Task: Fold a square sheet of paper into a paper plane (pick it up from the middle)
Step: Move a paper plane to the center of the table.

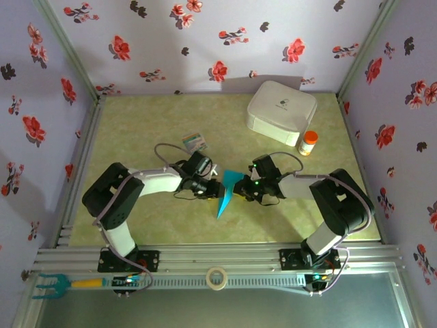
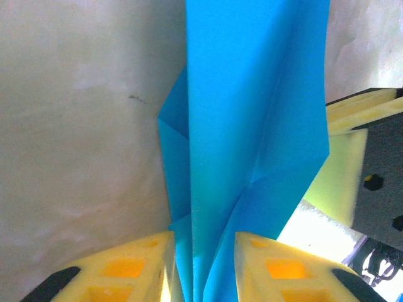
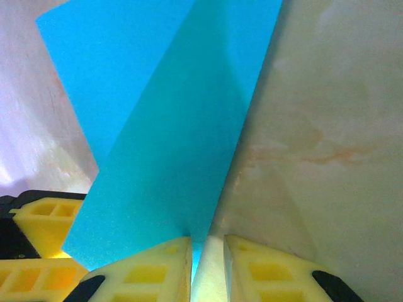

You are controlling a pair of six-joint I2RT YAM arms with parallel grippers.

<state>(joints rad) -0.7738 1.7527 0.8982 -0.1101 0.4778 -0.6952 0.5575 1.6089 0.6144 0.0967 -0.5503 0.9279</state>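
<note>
paper plane (image 1: 225, 193) (creased) | right gripper (image 3: 206, 246) pinching | left gripper (image 2: 204, 242) maybe loose

The paper plane (image 1: 227, 188) is bright turquoise-blue paper folded lengthwise into a narrow dart. It is wide at its far end and tapers to a sharp tip pointing toward the near edge of the tabletop (image 1: 136, 137). It sits over the tabletop's middle. Seen close in the left wrist view, its creased layers (image 2: 252, 126) splay slightly apart.
</note>
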